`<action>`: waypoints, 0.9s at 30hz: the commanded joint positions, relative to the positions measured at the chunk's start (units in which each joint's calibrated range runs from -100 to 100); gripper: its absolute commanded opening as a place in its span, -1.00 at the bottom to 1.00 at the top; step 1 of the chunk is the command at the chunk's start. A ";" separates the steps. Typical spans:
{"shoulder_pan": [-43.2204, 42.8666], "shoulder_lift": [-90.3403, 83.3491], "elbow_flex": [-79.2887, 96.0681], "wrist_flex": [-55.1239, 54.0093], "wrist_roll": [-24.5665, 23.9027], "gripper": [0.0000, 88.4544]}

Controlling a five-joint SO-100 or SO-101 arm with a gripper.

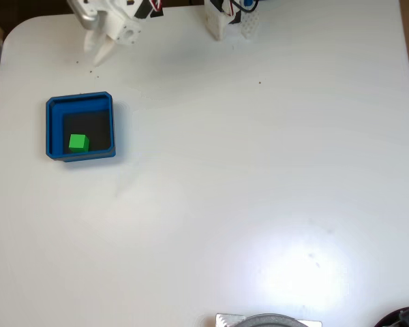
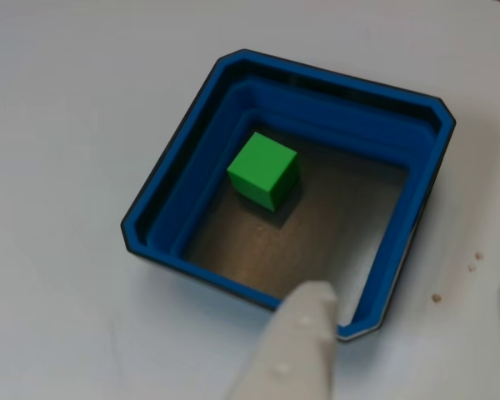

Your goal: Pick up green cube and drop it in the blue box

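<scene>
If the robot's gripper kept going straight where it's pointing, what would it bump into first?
Probably the blue box: in the other view the fingertip points at its near wall, with the green cube farther in. Depth is unclear, so it could pass over the wall.

Fixed view overhead, far; other view close; both show blue box (image 1: 80, 102) (image 2: 192, 142).

Green cube lying inside the blue box

The green cube (image 1: 78, 142) is small, bright green with plain faces, and it rests flat on the dark inner floor of the blue box (image 1: 53, 129), near the lower left corner in the fixed view. The box (image 2: 397, 119) is a square shallow tray with thick blue walls and cut corners; in the other view the cube (image 2: 262, 169) sits close to one wall.
</scene>
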 commanded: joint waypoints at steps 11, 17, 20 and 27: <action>-0.35 -33.97 31.08 -1.71 0.15 -0.67; -1.35 -43.33 40.05 -1.79 0.05 -0.67; -1.35 -48.26 44.18 -1.87 0.05 -0.67; -2.87 -58.55 55.13 -4.15 0.05 -0.67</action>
